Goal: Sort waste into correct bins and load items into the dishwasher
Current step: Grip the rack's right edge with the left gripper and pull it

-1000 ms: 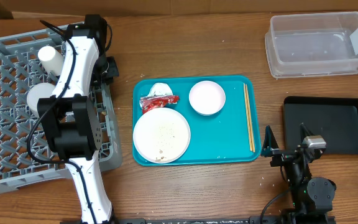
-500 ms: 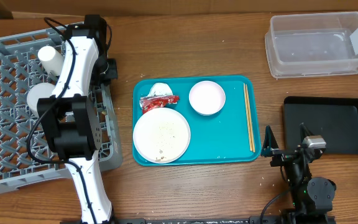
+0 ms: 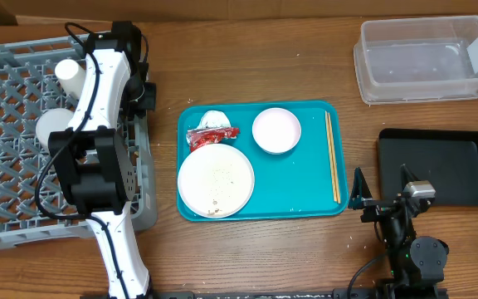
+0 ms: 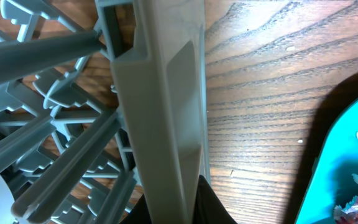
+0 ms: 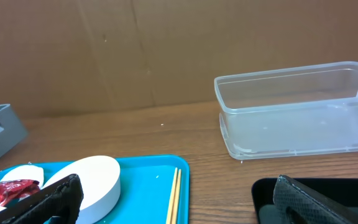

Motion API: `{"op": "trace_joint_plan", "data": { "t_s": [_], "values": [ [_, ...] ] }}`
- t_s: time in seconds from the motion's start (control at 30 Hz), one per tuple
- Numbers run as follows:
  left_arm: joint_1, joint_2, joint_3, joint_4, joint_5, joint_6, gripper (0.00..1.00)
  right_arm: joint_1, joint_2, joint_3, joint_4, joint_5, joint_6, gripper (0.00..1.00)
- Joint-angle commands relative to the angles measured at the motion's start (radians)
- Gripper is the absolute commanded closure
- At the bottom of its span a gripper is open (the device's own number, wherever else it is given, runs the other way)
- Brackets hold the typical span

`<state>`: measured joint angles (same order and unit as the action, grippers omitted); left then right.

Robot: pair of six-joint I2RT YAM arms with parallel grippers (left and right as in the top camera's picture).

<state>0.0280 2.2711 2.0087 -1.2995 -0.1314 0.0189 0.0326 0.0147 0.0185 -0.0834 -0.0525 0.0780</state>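
Note:
My left gripper [image 3: 143, 90] [image 4: 178, 208] is shut on the right wall of the grey dishwasher rack [image 3: 143, 174] [image 4: 160, 93]. A small white cup [image 3: 69, 72] and a pale bowl [image 3: 53, 126] sit in the rack, partly behind the arm. On the teal tray [image 3: 305, 195] lie the white plate [image 3: 216, 181] speckled with rice grains, a pinkish bowl [image 3: 276, 130] [image 5: 95, 177], chopsticks [image 3: 332, 158] [image 5: 175, 196], a red wrapper [image 3: 212, 135] and a white tissue [image 3: 214, 120]. My right gripper [image 3: 380, 198] [image 5: 179, 208] stands open and empty at the tray's near right corner.
The clear tub [image 3: 426, 58] [image 5: 297, 112] stands at the back right. The black tray [image 3: 438, 166] lies at the right edge in front of it. Brown cardboard walls close off the table's far side.
The rack has swung and shifted with my left gripper holding its wall; its right side now sits straighter and its left side farther back. The right arm has not moved.

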Motion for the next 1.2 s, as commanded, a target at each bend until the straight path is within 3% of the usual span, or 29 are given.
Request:
{"op": "trace_joint_plan", "data": {
  "t_s": [0.0, 0.2, 0.47, 0.77, 1.0, 1.17],
  "values": [
    [-0.016, 0.014, -0.015, 0.05, 0.036, 0.203, 0.96, -0.004, -0.01, -0.011, 0.003, -0.002, 0.004, 0.0],
    [-0.016, 0.014, -0.016, 0.057, 0.106, 0.336, 0.96, -0.004, -0.01, -0.011, 0.003, -0.002, 0.004, 0.0],
    [-0.015, 0.014, -0.016, 0.059, 0.106, 0.329, 0.96, -0.004, -0.01, -0.011, 0.003, -0.002, 0.004, 0.0],
    [-0.016, 0.014, -0.015, 0.086, 0.106, 0.216, 0.96, -0.004, -0.01, -0.011, 0.003, -0.002, 0.004, 0.0],
    [-0.015, 0.014, -0.015, 0.143, 0.106, 0.023, 0.96, -0.004, -0.01, -0.011, 0.003, -0.002, 0.004, 0.0],
    [-0.014, 0.014, -0.015, 0.159, 0.106, -0.004, 0.96, -0.004, -0.01, -0.011, 0.003, -0.002, 0.004, 0.0]
  ]
}}
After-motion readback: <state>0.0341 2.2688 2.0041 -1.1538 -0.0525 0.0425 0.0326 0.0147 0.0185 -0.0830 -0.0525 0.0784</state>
